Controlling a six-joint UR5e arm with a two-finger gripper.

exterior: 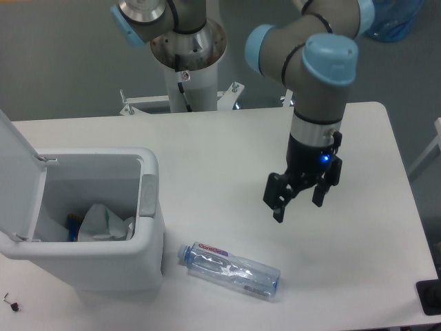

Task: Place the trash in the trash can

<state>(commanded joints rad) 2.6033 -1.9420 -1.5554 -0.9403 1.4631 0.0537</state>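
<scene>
The bottle point(231, 269) lies on the desk point(227, 158) below-left of the gripper point(298, 203); farther left stands the trash can point(138, 265), wrapper point(103, 224) inside.

- A single fixed camera looks down steeply from above the table's near edge, facing the robot's pedestal point(187, 69) at the far side.
- It stands at middling range: nearly the whole white table point(227, 148) fits, its left end cropped.
- Grey floor shows beyond the far and right edges.
</scene>
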